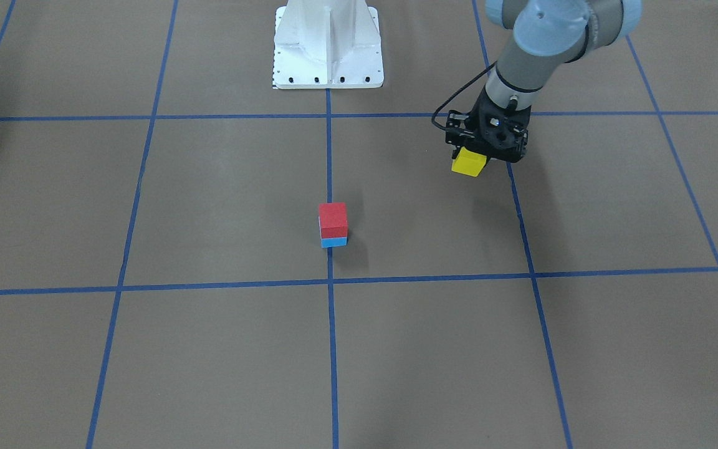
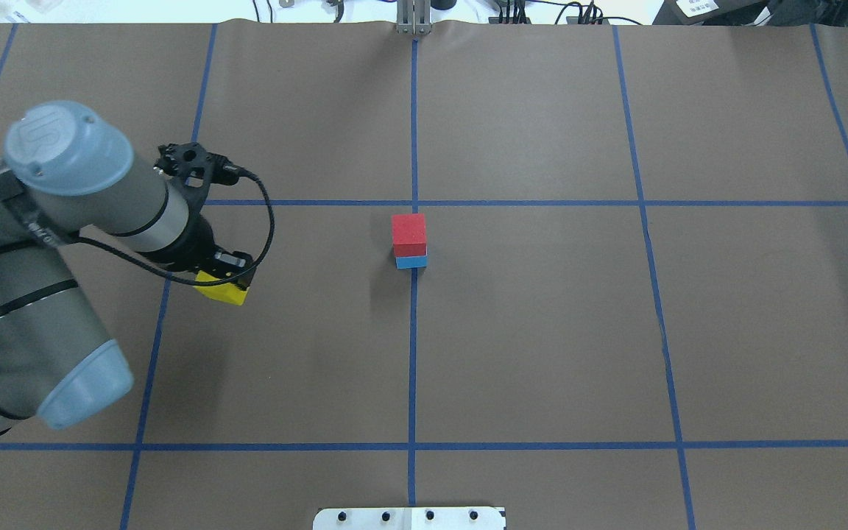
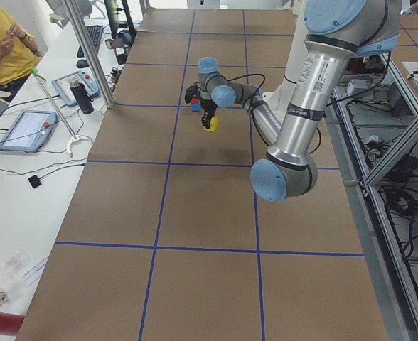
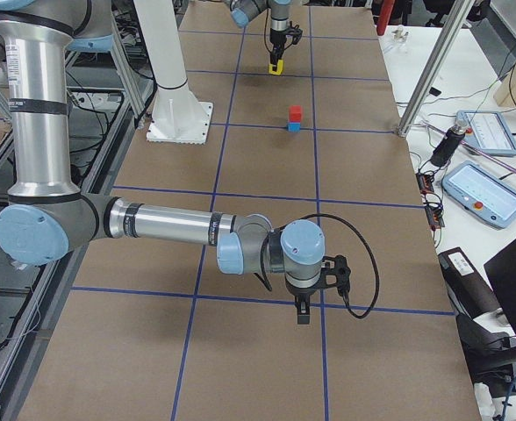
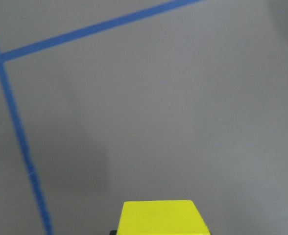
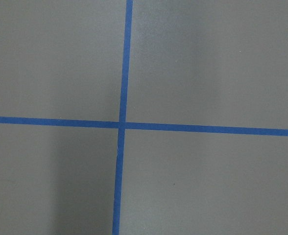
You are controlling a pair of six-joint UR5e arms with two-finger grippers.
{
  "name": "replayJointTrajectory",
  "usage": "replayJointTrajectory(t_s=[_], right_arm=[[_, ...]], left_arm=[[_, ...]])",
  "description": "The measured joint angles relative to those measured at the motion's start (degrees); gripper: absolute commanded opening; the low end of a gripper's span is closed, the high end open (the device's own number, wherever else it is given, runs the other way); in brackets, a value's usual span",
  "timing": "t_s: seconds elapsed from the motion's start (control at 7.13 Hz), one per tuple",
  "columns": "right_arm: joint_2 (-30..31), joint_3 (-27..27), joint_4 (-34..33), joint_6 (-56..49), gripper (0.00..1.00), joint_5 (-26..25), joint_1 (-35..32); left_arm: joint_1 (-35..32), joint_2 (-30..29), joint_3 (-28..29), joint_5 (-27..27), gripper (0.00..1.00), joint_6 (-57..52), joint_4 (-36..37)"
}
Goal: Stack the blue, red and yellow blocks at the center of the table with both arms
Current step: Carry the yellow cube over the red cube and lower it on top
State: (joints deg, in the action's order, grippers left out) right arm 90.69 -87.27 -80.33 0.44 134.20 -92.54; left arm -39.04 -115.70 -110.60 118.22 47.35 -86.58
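A red block (image 1: pixel 333 219) sits on top of a blue block (image 1: pixel 334 242) at the table's centre, on the middle blue line; the stack also shows in the overhead view (image 2: pixel 409 232). My left gripper (image 1: pixel 482 154) is shut on a yellow block (image 1: pixel 468 164) and holds it above the table, off to the robot's left of the stack (image 2: pixel 223 291). The left wrist view shows the yellow block (image 5: pixel 158 218) at its bottom edge. My right gripper (image 4: pixel 304 312) shows only in the exterior right view, far from the stack; I cannot tell whether it is open.
The white robot base (image 1: pixel 328 47) stands at the table's robot-side edge. Blue tape lines (image 2: pixel 413 331) grid the brown table. Tablets and an operator (image 3: pixel 6 42) are on the side bench.
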Motion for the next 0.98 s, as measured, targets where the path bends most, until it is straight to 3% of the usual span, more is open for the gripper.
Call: replayJointTrajectory(t_s=[0.42, 0.7, 0.98], right_arm=[[1.1, 0.3, 2.3, 0.0, 1.0, 0.0, 0.0], [1.9, 0.4, 4.6, 0.0, 1.0, 0.1, 0.0], [2.0, 0.4, 4.9, 0.0, 1.0, 0.2, 0.0]], left_arm=[[1.4, -19.8, 15.5, -0.3, 0.0, 9.0, 2.1], [2.6, -27.1, 22.9, -1.9, 0.0, 13.3, 2.1], [3.1, -30.7, 27.4, -2.8, 0.0, 15.7, 2.0]])
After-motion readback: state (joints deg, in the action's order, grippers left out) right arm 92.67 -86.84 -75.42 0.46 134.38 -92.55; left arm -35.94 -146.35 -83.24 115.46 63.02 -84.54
